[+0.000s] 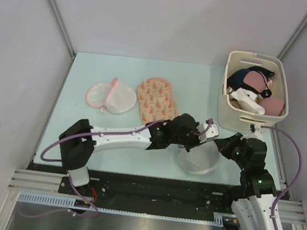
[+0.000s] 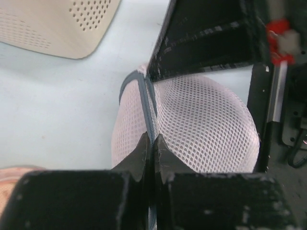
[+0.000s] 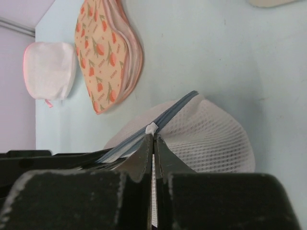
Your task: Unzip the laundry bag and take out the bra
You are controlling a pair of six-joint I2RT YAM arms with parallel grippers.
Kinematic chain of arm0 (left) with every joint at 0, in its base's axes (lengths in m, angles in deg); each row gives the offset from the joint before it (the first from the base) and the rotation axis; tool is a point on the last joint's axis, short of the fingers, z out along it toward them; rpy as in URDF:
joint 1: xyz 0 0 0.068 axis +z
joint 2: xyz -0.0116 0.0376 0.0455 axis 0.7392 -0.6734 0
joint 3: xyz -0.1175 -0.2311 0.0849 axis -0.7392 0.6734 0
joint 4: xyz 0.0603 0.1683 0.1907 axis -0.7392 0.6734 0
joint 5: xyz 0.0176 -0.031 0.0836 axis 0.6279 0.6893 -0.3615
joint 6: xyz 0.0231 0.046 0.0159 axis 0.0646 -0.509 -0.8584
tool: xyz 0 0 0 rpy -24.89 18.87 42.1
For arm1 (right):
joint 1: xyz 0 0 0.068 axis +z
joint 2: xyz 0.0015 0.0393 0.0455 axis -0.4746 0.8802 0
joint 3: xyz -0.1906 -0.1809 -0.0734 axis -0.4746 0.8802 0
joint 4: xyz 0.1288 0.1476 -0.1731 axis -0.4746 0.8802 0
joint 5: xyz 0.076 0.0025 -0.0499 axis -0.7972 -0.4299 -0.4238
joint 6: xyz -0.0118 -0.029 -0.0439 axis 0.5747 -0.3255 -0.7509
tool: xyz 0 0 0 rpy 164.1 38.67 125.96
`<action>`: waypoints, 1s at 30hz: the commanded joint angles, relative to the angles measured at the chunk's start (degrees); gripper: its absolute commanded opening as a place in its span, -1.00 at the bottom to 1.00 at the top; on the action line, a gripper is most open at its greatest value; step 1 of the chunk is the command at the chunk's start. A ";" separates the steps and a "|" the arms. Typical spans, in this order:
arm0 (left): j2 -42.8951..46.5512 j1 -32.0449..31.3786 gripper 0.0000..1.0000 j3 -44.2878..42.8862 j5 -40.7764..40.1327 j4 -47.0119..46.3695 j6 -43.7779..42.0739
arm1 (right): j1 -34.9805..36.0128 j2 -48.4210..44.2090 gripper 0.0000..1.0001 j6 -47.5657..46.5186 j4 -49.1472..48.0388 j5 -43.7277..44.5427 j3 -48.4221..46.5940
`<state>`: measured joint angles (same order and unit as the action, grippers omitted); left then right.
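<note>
Left pincer (image 2: 152, 140), foreground of its wrist view: jaws fully closed, tips pinching the grey-blue zipper (image 2: 146, 103) of the white mesh laundry bag (image 2: 206, 129). From the tips the zipper's long axis runs straight ahead to the right pincer (image 3: 153, 140). It is likewise closed, nipping the same seam at or just behind the white pull tab (image 3: 151, 128); exact purchase cannot be told. Both pincers thus meet over the bag, which hangs above the counter (image 2: 57, 110) near its front edge, right of centre, before the basket (image 1: 251, 120). Bra: presumably inside, not discernible through the mesh. Judgement: opening calls for travel along this axis.
</note>
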<state>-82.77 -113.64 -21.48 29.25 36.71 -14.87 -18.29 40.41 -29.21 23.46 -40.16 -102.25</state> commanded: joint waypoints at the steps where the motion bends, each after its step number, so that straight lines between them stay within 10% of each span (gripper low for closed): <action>1: 12.23 1.72 -0.99 7.21 0.67 -3.00 -2.81 | -3.27 3.05 -1.00 -4.34 -0.80 5.62 -2.89; 15: 19.80 3.40 -0.99 13.48 4.21 -6.35 -2.28 | -7.49 7.11 -1.00 -5.49 -6.42 0.27 -1.66; 21: 16.46 3.40 -0.99 1.98 -8.08 6.47 -3.86 | -7.49 3.86 0.11 -7.95 3.75 2.45 -9.02; 30: 12.88 1.47 -0.82 -4.36 -23.30 10.69 -0.62 | -7.49 -1.77 0.18 -7.34 8.79 8.08 -13.08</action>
<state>-67.19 -110.65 -21.28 14.30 44.25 -18.00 -25.57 39.45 -36.49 29.29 -36.07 -113.48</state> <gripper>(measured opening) 0.017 0.592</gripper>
